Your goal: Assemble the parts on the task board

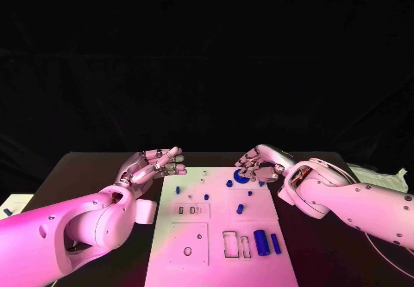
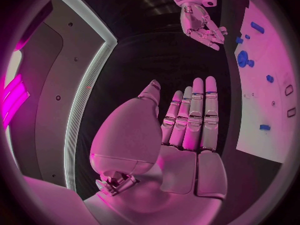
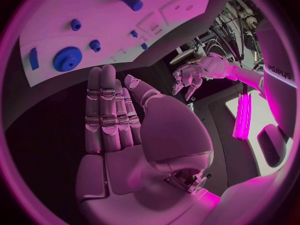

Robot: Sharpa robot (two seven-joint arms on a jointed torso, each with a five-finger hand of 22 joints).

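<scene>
There, the left hand hung above the black table just off the left edge of the white board, its fingers stretched out straight and side by side, holding nothing. The right hand hovered over the far right part of the board, fingers likewise extended and empty, well above a round blue gear that lay flat on the board. Near the gear sat several small blue pegs, scattered across the far half of the board, one short upright piece a little nearer the middle. Toward the near right side lay a thick blue cylinder and a thinner blue bar, both beside rectangular slots cut in the board.
</scene>
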